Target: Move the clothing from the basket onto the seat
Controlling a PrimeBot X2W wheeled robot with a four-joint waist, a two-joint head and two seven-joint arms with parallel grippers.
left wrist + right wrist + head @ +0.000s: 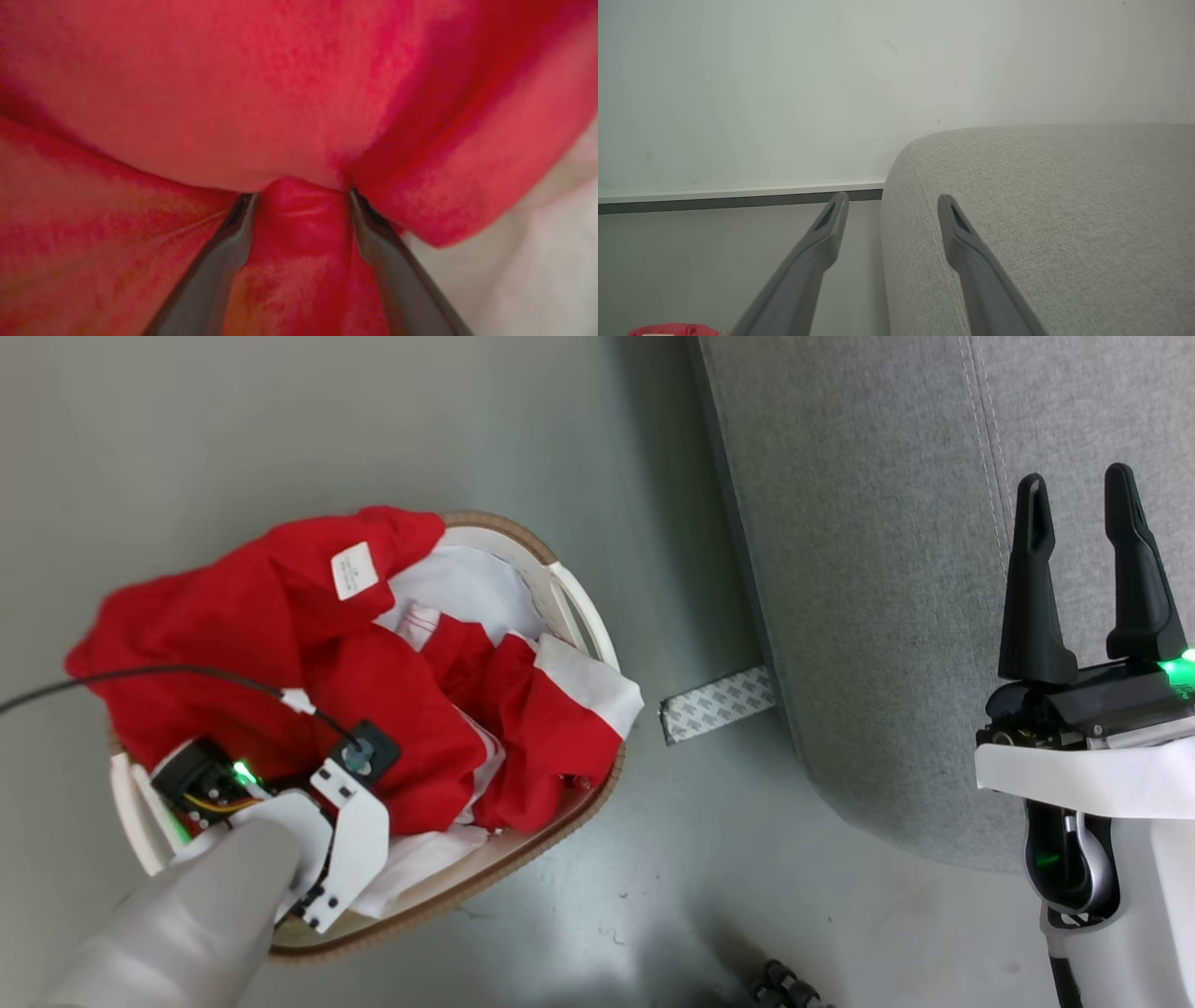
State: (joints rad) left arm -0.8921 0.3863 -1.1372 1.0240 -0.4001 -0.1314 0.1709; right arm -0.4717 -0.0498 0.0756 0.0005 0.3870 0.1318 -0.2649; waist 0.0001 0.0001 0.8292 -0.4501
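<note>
The red jersey [280, 616] lies heaped in the oval cream basket [579, 607] on the floor at the left, its white neck tag [354, 569] facing up and one part spilling over the far rim. My left gripper [301, 196] points down into the heap, its fingertips buried in the cloth. The jaws stand apart with a fold of red fabric [299, 233] bulging between them. The grey sofa [868, 569] stands to the right of the basket. Over its edge my right gripper [1078, 485] hovers open, nothing between its fingers [966, 233].
White fabric [467, 583] lies under the jersey in the basket. A strip of patterned tape [717, 705] sticks out on the floor by the sofa's base. A black cable [140, 674] runs to my left wrist. A wall and baseboard [738, 193] stand beyond the sofa.
</note>
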